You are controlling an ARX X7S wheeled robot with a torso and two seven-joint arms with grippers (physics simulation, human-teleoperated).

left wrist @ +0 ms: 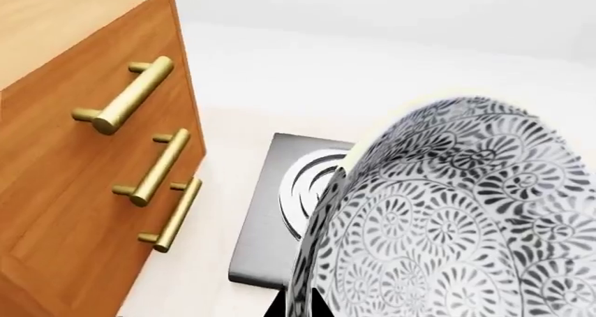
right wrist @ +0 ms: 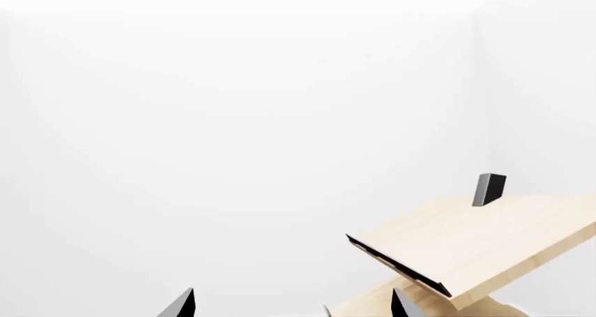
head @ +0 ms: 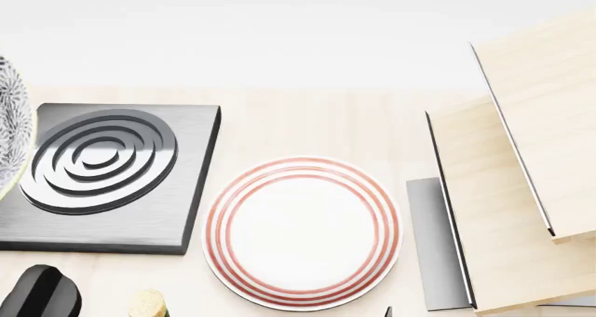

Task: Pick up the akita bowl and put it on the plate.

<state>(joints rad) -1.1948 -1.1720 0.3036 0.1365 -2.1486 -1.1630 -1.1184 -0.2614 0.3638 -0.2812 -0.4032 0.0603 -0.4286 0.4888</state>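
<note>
Bowl (left wrist: pixel 465 219) hung tilted over the burner (head: pixel 102 177), apparently clamped in the left claw, plate (head: pixel 303 233) at three o'clock; right claw (right wrist: pixel 290 304) stood apart.

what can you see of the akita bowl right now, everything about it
The akita bowl is a deep round bowl that looks ceramic, white with a dense grey-black floral swirl pattern over the surface facing the left wrist camera. There it fills the near side, tilted, in front of the stove burner. In the head view only a sliver of its patterned wall shows at the left edge, beside the burner and well apart from the plate. What holds it cannot be seen.
</note>
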